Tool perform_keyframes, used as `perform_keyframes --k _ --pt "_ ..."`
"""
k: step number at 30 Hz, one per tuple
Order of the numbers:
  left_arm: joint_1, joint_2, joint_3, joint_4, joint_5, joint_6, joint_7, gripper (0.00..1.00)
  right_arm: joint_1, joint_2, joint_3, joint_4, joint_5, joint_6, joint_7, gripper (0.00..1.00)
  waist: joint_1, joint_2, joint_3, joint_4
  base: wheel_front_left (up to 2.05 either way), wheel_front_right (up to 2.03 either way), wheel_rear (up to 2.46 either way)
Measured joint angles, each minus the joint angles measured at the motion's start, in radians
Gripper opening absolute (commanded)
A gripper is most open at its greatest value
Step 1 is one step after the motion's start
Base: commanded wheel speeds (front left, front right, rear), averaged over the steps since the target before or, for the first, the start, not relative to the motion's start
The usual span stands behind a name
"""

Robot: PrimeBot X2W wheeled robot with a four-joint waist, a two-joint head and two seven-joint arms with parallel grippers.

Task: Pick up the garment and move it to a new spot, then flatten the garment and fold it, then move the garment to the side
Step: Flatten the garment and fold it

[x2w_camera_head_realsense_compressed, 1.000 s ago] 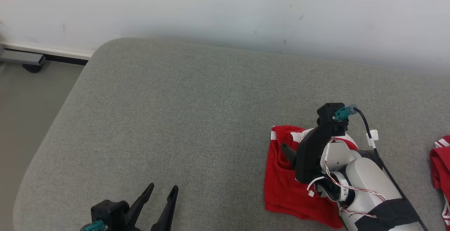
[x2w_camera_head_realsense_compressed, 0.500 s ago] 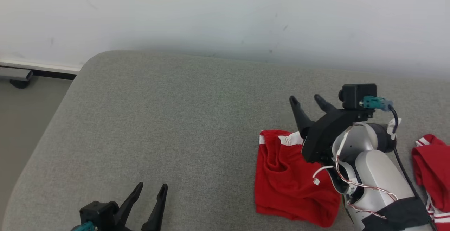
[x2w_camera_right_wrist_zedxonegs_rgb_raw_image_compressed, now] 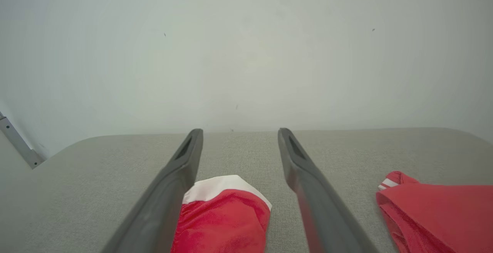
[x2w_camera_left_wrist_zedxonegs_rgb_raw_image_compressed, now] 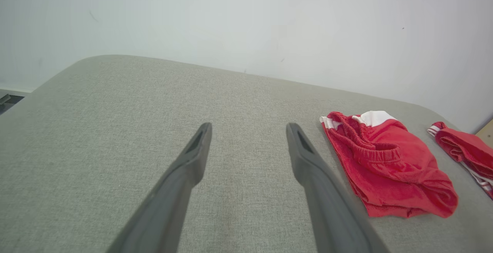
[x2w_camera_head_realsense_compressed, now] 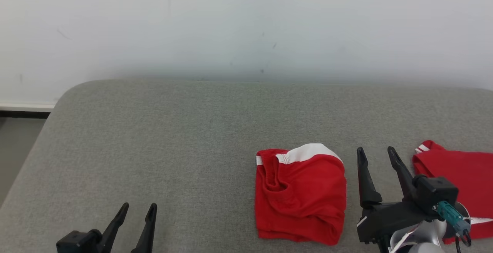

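A folded red garment [x2w_camera_head_realsense_compressed: 300,193] with white trim lies on the grey padded surface [x2w_camera_head_realsense_compressed: 185,137], right of centre; it also lies at the right in the left wrist view [x2w_camera_left_wrist_zedxonegs_rgb_raw_image_compressed: 385,164] and under the fingers in the right wrist view [x2w_camera_right_wrist_zedxonegs_rgb_raw_image_compressed: 223,218]. My right gripper [x2w_camera_head_realsense_compressed: 376,156] stands open just to its right, off the cloth, holding nothing. Far to the garment's left, near the front edge, my left gripper [x2w_camera_head_realsense_compressed: 138,208] is open and empty. Between the open left fingers [x2w_camera_left_wrist_zedxonegs_rgb_raw_image_compressed: 192,160] lies bare grey cloth.
A second red garment [x2w_camera_head_realsense_compressed: 454,172] with white stripes lies at the far right of the surface, again seen in the right wrist view [x2w_camera_right_wrist_zedxonegs_rgb_raw_image_compressed: 439,210]. A white wall [x2w_camera_head_realsense_compressed: 246,25] backs the surface. The surface's rounded left corner drops to the floor [x2w_camera_head_realsense_compressed: 15,149].
The head view has turned, shifting everything left and down. My right gripper lifted off the red garment and drew back to its right, leaving it folded on the surface.
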Motion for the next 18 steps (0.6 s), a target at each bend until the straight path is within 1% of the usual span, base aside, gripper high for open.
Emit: perform_keyframes --k 3,7,10,12,18 --pt "0.009 0.011 0.007 -0.01 0.0 0.0 -0.008 1.0 0.033 0.002 -0.019 -0.01 0.0 0.0 -0.048 1.0 0.0 0.0 -0.007 -0.028 0.0 0.0 0.0" --pt "0.007 0.011 0.011 -0.03 0.0 0.002 -0.02 1.0 0.061 0.003 -0.056 -0.01 0.0 0.0 -0.098 1.0 0.0 0.0 -0.013 -0.064 0.0 0.0 0.0" --pt "0.008 0.011 0.018 -0.033 0.0 0.011 -0.03 1.0 0.076 0.003 -0.067 0.005 0.011 0.0 -0.132 1.0 0.0 0.0 -0.015 -0.088 0.0 0.0 0.0" --pt "0.009 0.01 0.022 -0.037 0.0 0.019 -0.032 1.0 0.083 0.005 -0.074 0.009 0.031 0.0 -0.149 1.0 0.0 0.0 -0.016 -0.105 0.0 0.0 0.0" --pt "0.005 0.001 0.006 -0.043 0.005 0.019 -0.037 1.0 0.125 0.006 -0.107 0.032 0.039 0.0 -0.174 1.0 0.0 0.0 -0.018 -0.146 0.0 0.0 0.0"
